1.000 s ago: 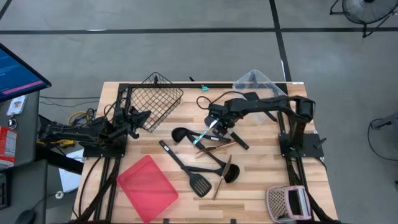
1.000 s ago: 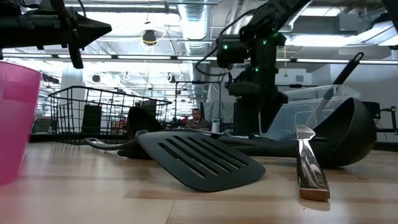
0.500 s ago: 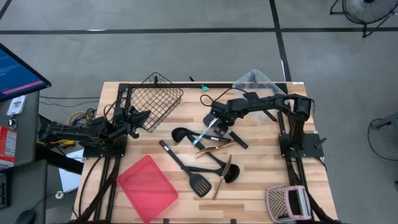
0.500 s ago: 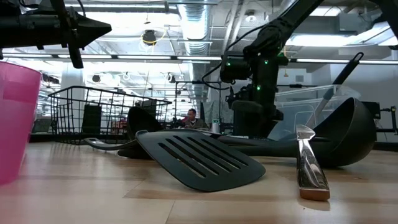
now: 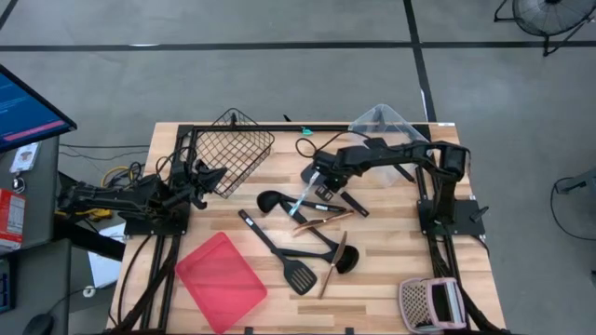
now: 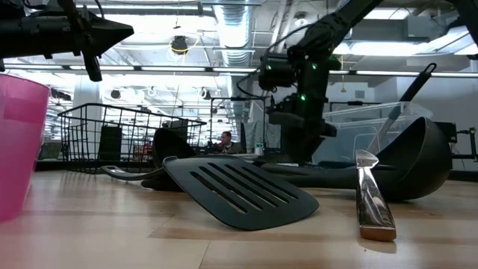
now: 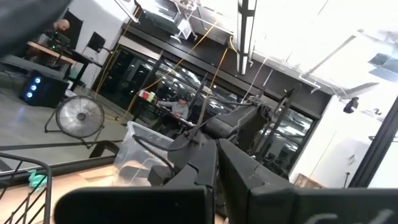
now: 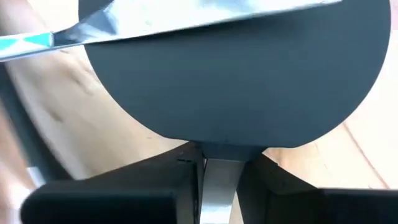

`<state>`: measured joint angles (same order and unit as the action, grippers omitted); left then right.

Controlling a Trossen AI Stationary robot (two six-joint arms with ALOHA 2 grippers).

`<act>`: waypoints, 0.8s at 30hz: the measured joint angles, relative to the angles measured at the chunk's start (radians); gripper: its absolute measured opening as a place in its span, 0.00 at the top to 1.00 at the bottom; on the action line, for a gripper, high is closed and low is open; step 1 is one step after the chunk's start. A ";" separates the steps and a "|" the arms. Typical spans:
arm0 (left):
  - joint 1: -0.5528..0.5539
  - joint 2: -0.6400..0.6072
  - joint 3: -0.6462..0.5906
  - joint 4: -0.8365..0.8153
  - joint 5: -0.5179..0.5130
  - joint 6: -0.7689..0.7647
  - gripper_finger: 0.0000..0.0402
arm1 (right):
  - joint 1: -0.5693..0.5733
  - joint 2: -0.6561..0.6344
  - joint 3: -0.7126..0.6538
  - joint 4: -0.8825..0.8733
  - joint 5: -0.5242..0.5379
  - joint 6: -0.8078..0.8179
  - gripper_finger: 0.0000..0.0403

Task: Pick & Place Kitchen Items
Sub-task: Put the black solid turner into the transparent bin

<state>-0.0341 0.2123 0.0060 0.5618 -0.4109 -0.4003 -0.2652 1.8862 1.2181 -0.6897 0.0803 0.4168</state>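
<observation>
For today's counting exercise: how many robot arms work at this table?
2. The left tool sits by the wire basket; the right tool is over the utensils.

Looks like a robotics lab or open-plan industrial workspace: grey concrete floor (image 5: 279,74) marked with dark tape lines, exposed ceiling ducts (image 6: 235,22) and strip lights, glass partitions, a standing fan (image 7: 79,118), a lit monitor (image 5: 28,107), a person (image 6: 226,140) seated at a distant desk.

Right hand (image 5: 315,179) low, left hand (image 5: 216,173) raised.
</observation>
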 joint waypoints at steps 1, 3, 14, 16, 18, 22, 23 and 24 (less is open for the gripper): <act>0.000 0.000 0.000 0.000 0.000 0.000 1.00 | 0.005 0.000 0.019 -0.020 0.001 0.000 0.86; 0.000 0.000 0.000 0.000 0.000 0.000 1.00 | 0.013 0.000 0.062 -0.063 0.014 0.000 0.86; 0.000 0.000 0.000 0.001 0.000 -0.001 1.00 | 0.057 -0.002 0.267 -0.295 0.065 0.003 0.86; 0.000 0.000 0.000 0.000 0.000 -0.001 1.00 | 0.067 -0.002 0.279 -0.298 0.070 0.003 0.86; 0.000 0.000 0.000 0.000 0.000 -0.001 1.00 | 0.077 -0.002 0.279 -0.299 0.071 0.018 0.86; 0.000 0.000 0.000 0.001 0.000 -0.001 1.00 | 0.101 -0.001 0.279 -0.305 0.078 0.042 0.86; 0.000 0.000 0.000 0.000 0.000 -0.001 1.00 | 0.106 0.000 0.279 -0.305 0.086 0.045 0.86; 0.000 0.000 0.000 0.001 0.000 -0.001 1.00 | 0.109 0.000 0.279 -0.305 0.095 0.045 0.86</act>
<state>-0.0342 0.2123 0.0059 0.5625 -0.4107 -0.4009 -0.1557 1.8858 1.4971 -0.9949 0.1751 0.4622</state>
